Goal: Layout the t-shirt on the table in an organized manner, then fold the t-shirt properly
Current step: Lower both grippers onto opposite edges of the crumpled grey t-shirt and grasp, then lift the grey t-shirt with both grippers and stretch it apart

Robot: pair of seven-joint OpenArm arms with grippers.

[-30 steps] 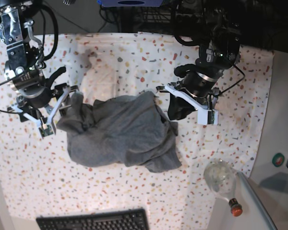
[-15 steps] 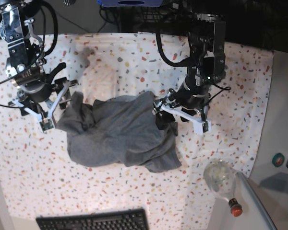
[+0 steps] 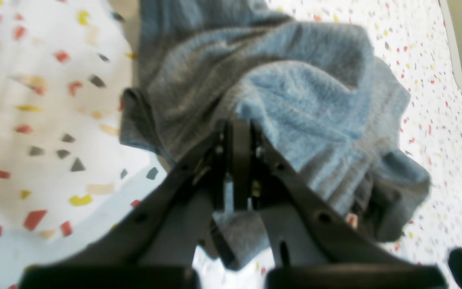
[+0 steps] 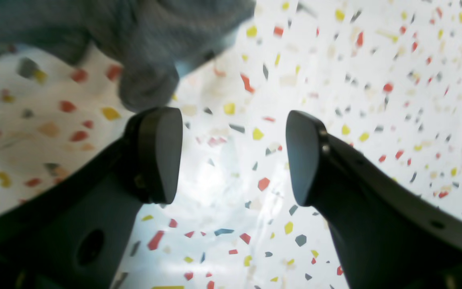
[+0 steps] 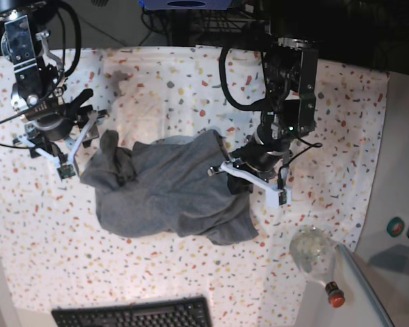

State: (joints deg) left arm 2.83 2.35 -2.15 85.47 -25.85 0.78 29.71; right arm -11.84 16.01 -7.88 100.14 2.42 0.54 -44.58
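T-shirt (image 5: 170, 191) crumpled mid-counter (image 5: 341, 122); layout step. Left tool (image 3: 237, 132) clamped on right-side fold. Right tool (image 4: 233, 156) gaping, empty, beside left edge. Next, likely: right grips, both spread cloth flat.

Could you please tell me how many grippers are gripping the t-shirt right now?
1: the left gripper is shut on the t-shirt; the right gripper is open beside it.

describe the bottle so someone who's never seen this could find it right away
Start at the speckled table and go to the corner beside the plain white counter, past the crumpled grey t-shirt. The bottle lies there on its side, clear and round-bodied. Its red cap sets it apart from everything around it.
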